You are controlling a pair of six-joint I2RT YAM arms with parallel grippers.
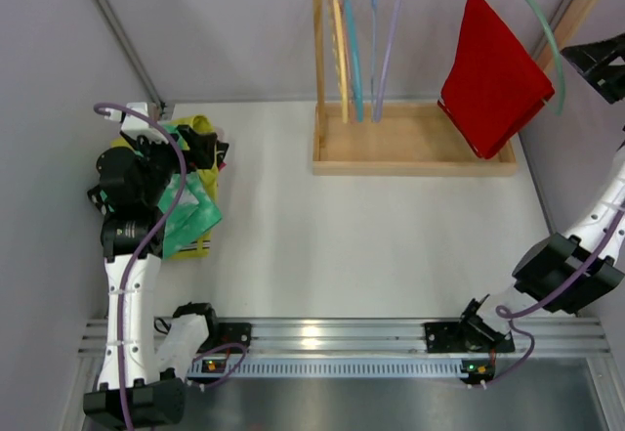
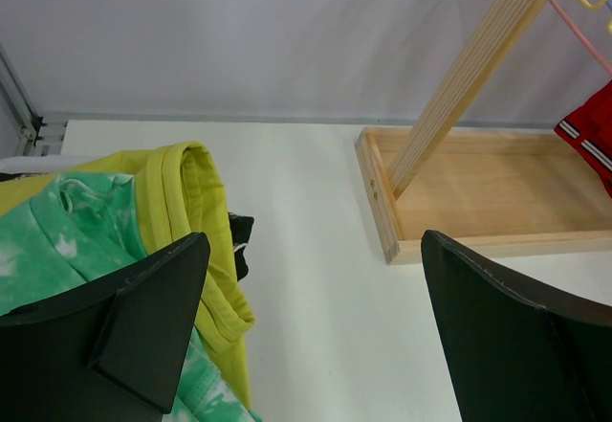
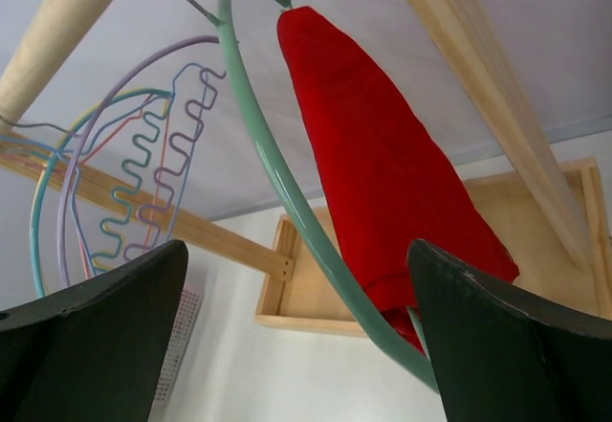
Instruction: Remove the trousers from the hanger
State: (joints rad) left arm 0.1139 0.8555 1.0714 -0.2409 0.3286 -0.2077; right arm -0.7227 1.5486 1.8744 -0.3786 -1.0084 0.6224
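High on the right, the red trousers hang draped over a pale green hanger on the wooden rack, just above its tray. Close by, the right jaws stand wide apart, with hanger and cloth showing between them. Several thin hangers hang at the rack's left end. At the left of the desk, the mottled green trousers lie on the yellow trousers. Over this pile the left jaws are apart, gripping nothing.
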